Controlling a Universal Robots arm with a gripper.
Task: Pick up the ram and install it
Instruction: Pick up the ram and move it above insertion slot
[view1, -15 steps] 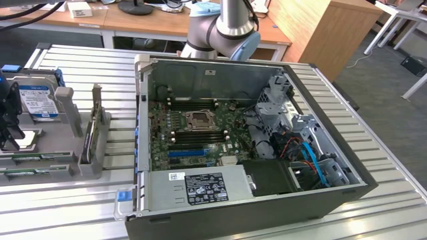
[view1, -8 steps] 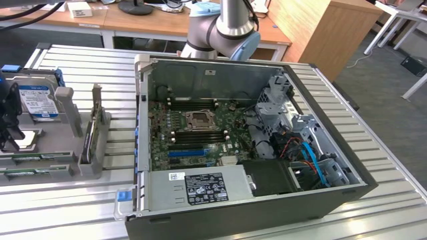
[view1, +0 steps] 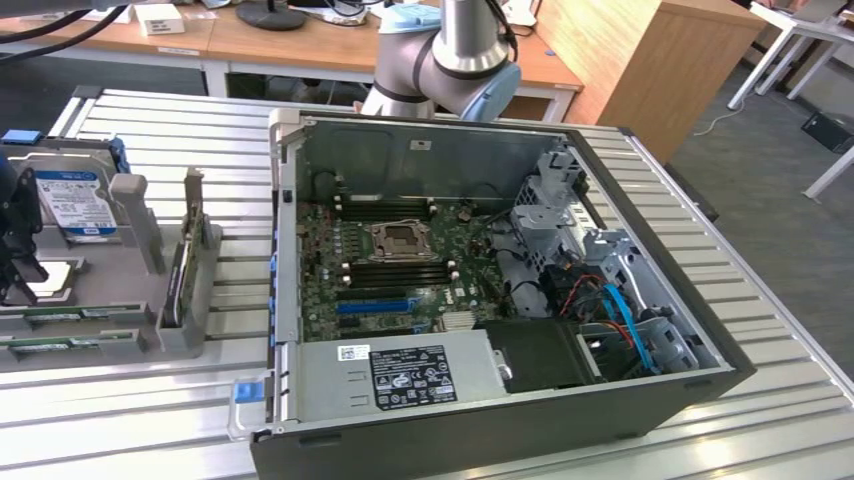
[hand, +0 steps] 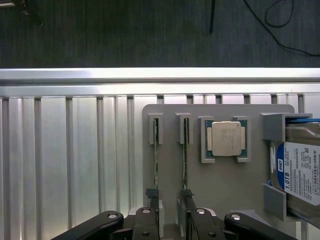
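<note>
Two ram sticks stand on edge in slots of a grey holder (hand: 220, 180); from above they show as thin green lines, one ram stick (hand: 155, 160) beside the other (hand: 185, 160). In the exterior view the sticks (view1: 60, 317) (view1: 54, 344) lie at the far left. My gripper (hand: 171, 220) hangs over one end of the two sticks, open, with nothing between its fingers (hand: 148, 222). Its dark body (view1: 16, 250) shows at the exterior view's left edge. The open computer case (view1: 287, 220) holds the motherboard with black memory slots (view1: 400, 268) beside the CPU socket (view1: 398, 240).
On the holder also sit a CPU chip (hand: 225, 139), a hard drive (hand: 300, 172) and a taller green card with a metal bracket (view1: 187, 265). The arm's base (view1: 447, 60) stands behind the case. A slatted aluminium table (hand: 75, 150) lies beneath, with dark floor beyond its edge.
</note>
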